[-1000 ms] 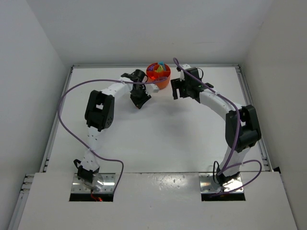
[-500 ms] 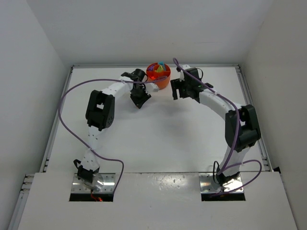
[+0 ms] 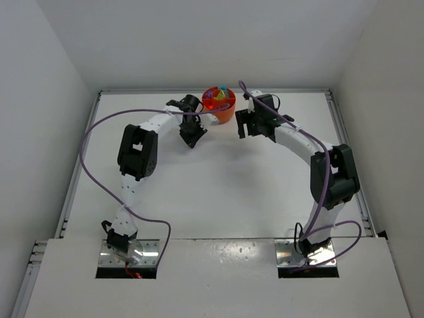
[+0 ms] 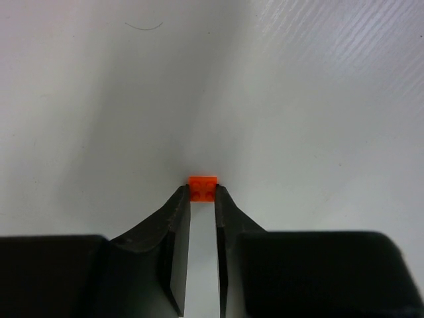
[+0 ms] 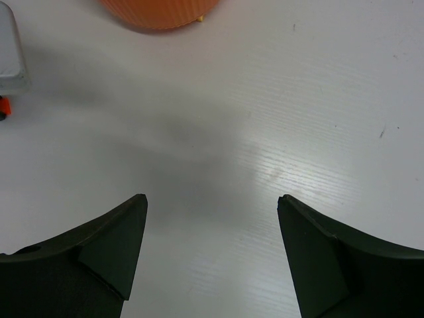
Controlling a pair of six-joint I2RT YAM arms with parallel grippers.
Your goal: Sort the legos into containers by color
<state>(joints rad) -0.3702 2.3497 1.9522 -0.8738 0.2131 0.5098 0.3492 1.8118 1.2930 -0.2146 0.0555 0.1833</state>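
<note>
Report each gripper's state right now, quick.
Left gripper: closed on a small orange lego, pinched at the fingertips.
Right gripper: open, holding nothing.

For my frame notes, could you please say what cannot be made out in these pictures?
Top external: the legos inside the orange dish are too small to count or place by compartment.
Right wrist: the top edge cuts off the dish, inside unseen.
Left wrist: the left gripper covers the base of the orange lego; lifted or resting, unclear.
</note>
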